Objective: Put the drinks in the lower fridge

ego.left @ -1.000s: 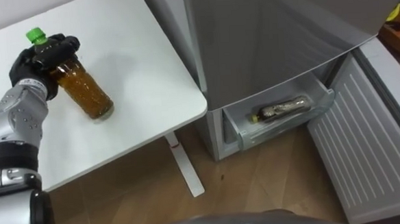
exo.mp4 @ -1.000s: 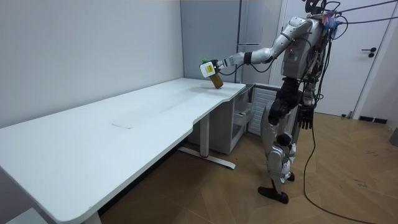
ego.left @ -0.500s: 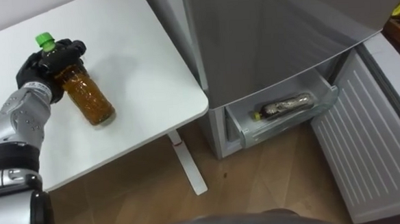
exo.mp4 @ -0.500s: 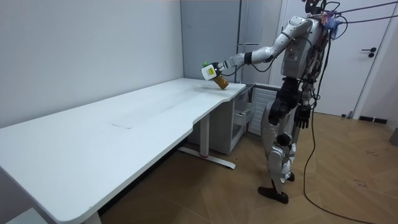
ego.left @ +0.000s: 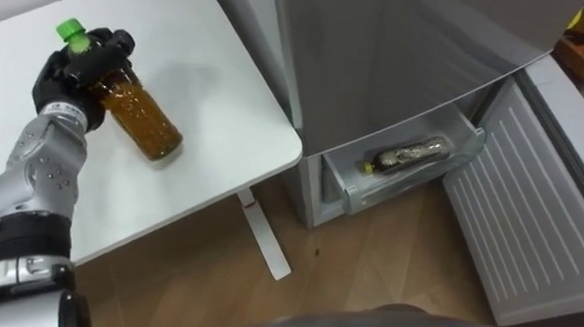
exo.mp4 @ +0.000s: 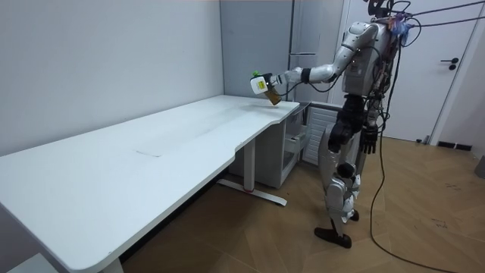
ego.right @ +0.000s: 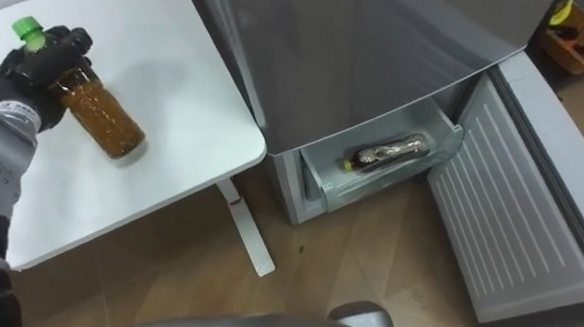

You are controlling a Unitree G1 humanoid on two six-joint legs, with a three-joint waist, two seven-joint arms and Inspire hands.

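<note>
- Amber-brown drink fills a clear plastic bottle (ego.left: pixel 137 117) with a green cap (ego.left: pixel 68 31). The bottle hangs tilted, cap uppermost, lifted clear of the white tabletop (ego.left: pixel 217 77) near the corner beside the fridge.
- Black fingers of the left hand (ego.left: pixel 75 70) curl round the bottle's neck and shoulder, just under the cap, and carry it.
- Right hand (exo.mp4: pixel 369 142) hangs at the robot's side in the room view; whether it holds anything cannot be told from there.
- Handling, as a judgement: the bottle looks full, so fairly heavy for its size. Its smooth walls are probably slippery and give a little under a squeeze, but it is not fragile. Held at the neck, the full body can swing; a hold round the middle would be steadier.
- Grey fridge (ego.left: pixel 396 38) stands beside the tabletop. Its lower door (ego.left: pixel 535 211) is swung open and a clear drawer (ego.left: pixel 348 186) is pulled out, with a second bottle (ego.left: pixel 409 155) lying on its side in it.
- No label, brand or writing can be read on either bottle.
</note>
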